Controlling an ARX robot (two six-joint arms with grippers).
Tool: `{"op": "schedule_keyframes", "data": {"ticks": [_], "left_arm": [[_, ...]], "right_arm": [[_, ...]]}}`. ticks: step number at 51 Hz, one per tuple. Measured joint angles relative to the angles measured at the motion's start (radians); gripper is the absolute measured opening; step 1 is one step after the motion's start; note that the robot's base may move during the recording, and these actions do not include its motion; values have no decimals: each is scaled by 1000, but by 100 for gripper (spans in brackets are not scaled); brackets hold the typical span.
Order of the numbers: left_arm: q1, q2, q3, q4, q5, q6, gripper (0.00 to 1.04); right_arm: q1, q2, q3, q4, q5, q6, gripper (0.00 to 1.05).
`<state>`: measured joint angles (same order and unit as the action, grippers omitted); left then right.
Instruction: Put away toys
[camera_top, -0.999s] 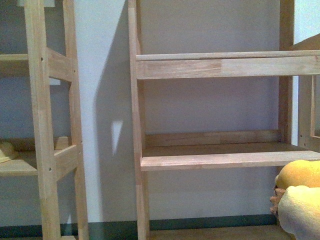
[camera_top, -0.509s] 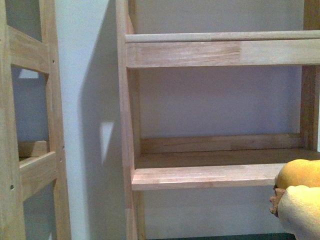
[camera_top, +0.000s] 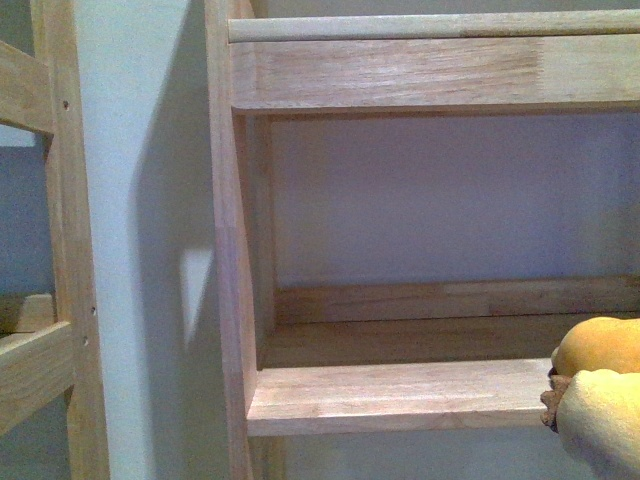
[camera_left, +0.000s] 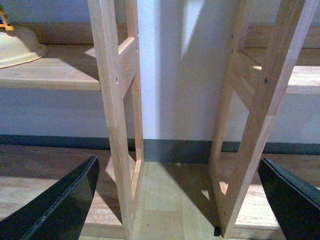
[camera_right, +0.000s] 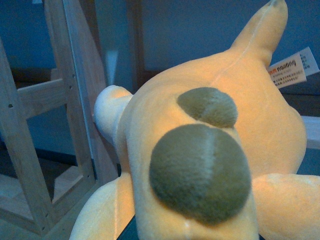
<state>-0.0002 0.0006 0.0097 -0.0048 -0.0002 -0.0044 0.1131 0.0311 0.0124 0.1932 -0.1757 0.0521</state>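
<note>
Left gripper is hanging low before two wooden frames, its dark fingers spread wide and gripping nothing. On the shelf to the far left, a pale cream rounded object is sitting at the edge of the left wrist view. The orange-yellow plush toy is filling the right wrist view, showing two olive-brown round patches and a white tag. It is hiding the right gripper, so I cannot tell how that gripper is set. From the front, the plush toy is showing at the near right, overlapping the front edge of the lower shelf board.
</note>
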Motion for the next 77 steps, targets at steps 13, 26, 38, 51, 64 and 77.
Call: {"op": "schedule_keyframes", "data": {"ticks": [13, 26, 38, 51, 64, 77], "left_arm": [[0, 0, 0, 0, 0, 0, 99], [0, 0, 0, 0, 0, 0, 99], [0, 0, 0, 0, 0, 0, 99], [0, 0, 0, 0, 0, 0, 99], [0, 0, 0, 0, 0, 0, 99], [0, 0, 0, 0, 0, 0, 99]], "right_arm": [[0, 0, 0, 0, 0, 0, 8], [0, 0, 0, 0, 0, 0, 8], [64, 83, 48, -126, 297, -68, 8], [0, 284, 403, -48, 205, -116, 8], [-141, 630, 842, 32, 41, -64, 8], [-121, 903, 1144, 34, 39, -22, 8]]}}
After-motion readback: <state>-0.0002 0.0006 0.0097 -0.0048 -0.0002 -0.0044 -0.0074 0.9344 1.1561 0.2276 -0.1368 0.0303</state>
